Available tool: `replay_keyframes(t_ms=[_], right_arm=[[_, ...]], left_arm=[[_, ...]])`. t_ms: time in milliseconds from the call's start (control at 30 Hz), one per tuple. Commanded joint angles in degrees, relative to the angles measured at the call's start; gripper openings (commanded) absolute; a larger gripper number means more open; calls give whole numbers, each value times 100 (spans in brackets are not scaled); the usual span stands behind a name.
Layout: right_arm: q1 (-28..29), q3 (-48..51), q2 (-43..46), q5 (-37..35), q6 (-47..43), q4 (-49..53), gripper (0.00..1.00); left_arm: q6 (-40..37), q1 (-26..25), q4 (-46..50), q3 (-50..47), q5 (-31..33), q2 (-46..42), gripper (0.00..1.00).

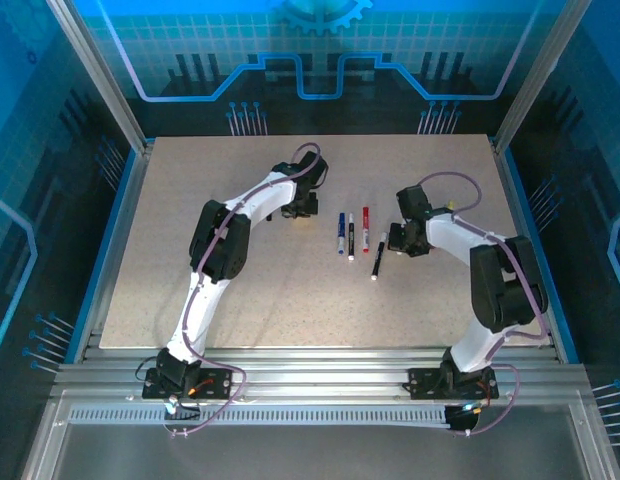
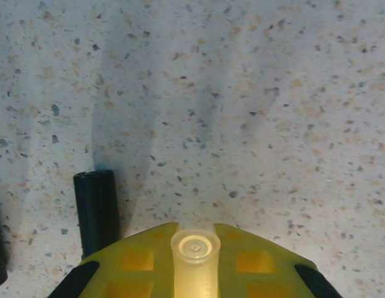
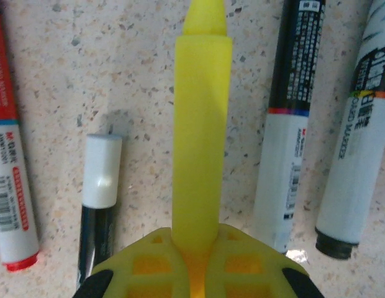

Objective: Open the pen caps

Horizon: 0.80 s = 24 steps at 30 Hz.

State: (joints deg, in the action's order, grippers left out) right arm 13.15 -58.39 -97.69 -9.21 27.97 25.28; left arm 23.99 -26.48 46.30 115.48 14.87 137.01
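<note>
Pale yellow cap, seen end-on in the left wrist view, pinched between the yellow fingers of the left gripper, whose jaws stand closed against its sides. A black cap lies loose on the speckled table just left of that gripper, its near end hidden behind a finger; whether the two touch cannot be told. In the right wrist view the yellow pen barrel, uncapped, with its pointed tip bare and directed away from the camera, projects from the right gripper, whose jaws are clamped tight on its near end. Lying on the table on either side of the barrel: a red pen at far left, a black pen with a white end piece beside the barrel, and two white-bodied markers on the right, the inner one with a dark far section; whether these carry caps cannot be told. In the top view the left gripper and the right gripper sit low over the middle of the table, well apart, with a row of pens lying between them.
</note>
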Motion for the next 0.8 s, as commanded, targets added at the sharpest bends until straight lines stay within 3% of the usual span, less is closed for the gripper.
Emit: replay_keyframes(t_ms=[0, 433, 767], right_arm=[[-59, -215, -194, -240, -30, 252, 2], [-53, -379, -373, -431, 86, 442, 34], [-58, -403, -313, -472, 86, 478, 35]], left_arm=[[-50, 46, 182, 62, 176, 122, 6], [-69, 46, 299, 193, 250, 280, 25], [-101, 46, 399, 318, 274, 252, 26]])
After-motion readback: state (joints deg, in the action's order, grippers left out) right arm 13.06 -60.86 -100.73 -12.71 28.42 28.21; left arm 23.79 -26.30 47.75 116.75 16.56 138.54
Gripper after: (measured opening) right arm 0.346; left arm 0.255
